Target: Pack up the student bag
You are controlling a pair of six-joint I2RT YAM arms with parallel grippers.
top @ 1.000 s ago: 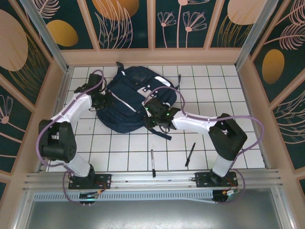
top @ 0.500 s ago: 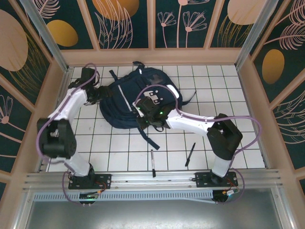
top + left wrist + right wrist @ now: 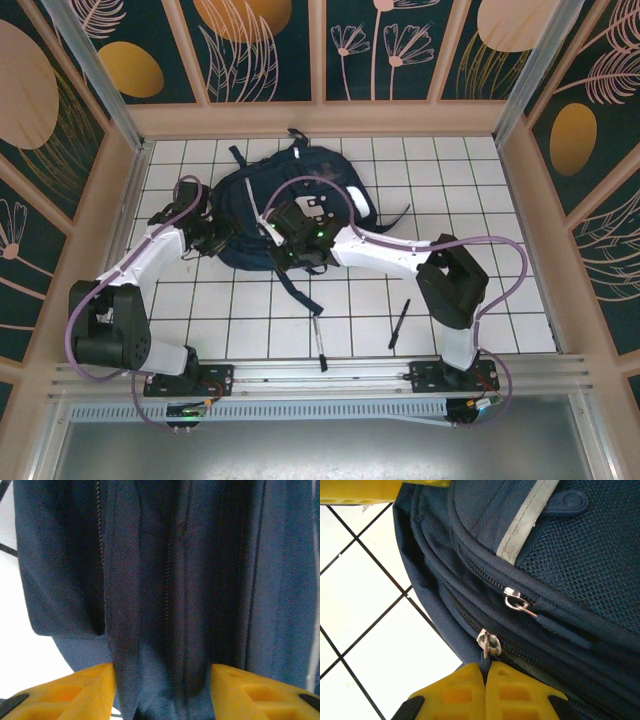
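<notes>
Left gripper [image 3: 162,680] has dropped to the student bag [image 3: 245,195], fingers spread astride a fold; right gripper [image 3: 485,666] fingers pressed together (just under a zipper pull [image 3: 488,646]).

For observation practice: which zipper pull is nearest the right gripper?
The lower zipper pull, right at the right gripper's tips; the upper zipper pull sits farther off.

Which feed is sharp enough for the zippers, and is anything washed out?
Right wrist: crisp on the zipper pulls of the student bag, table bright. Left wrist: soft, dim fabric, table blown out white at left. Top external: evenly lit, sharp.
</notes>
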